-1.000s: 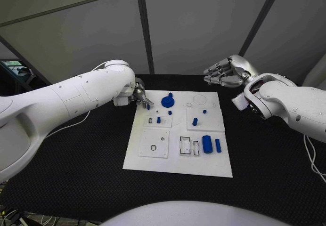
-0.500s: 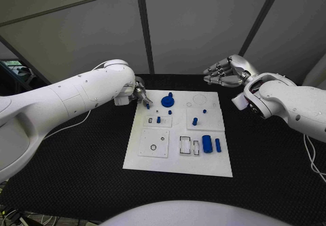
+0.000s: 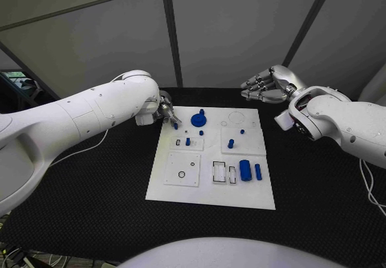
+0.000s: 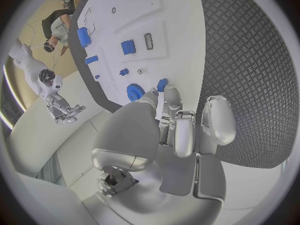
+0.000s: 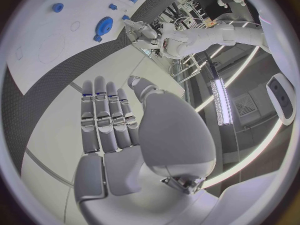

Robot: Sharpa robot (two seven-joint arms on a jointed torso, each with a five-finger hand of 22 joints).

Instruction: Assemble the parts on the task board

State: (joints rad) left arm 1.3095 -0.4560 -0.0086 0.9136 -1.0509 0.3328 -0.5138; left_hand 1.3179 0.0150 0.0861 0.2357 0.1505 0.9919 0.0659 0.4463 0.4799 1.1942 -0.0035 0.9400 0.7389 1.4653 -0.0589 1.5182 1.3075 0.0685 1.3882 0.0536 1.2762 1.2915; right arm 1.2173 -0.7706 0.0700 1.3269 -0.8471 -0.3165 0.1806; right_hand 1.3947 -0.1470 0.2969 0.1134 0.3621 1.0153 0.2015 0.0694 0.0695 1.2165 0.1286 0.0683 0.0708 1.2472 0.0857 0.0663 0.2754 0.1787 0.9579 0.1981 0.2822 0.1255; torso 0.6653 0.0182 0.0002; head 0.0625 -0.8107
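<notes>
Basically nothing has changed over the last second: both arms and every part sit where they were, so the task is paused mid-step, not advanced. Left robot hand is at the board's far left corner, pinching a small blue peg at its fingertips, just beside the blue gear; other fingers curl loosely. Peg looks low over the board, but I cannot tell if it touches or sits in a hole. Right robot hand is raised beyond the board's far right corner, well apart from it, fingers stretched out, holding nothing. Remaining parts lie on the board: short pegs in the middle, two cylinders near the right edge beside rectangular slots. Black surface carries the board. Judgement: the left hand is lining up the peg for insertion near the gear; most parts look unplaced, so assembly seems early. No motion suggests fine alignment or a hold.
</notes>
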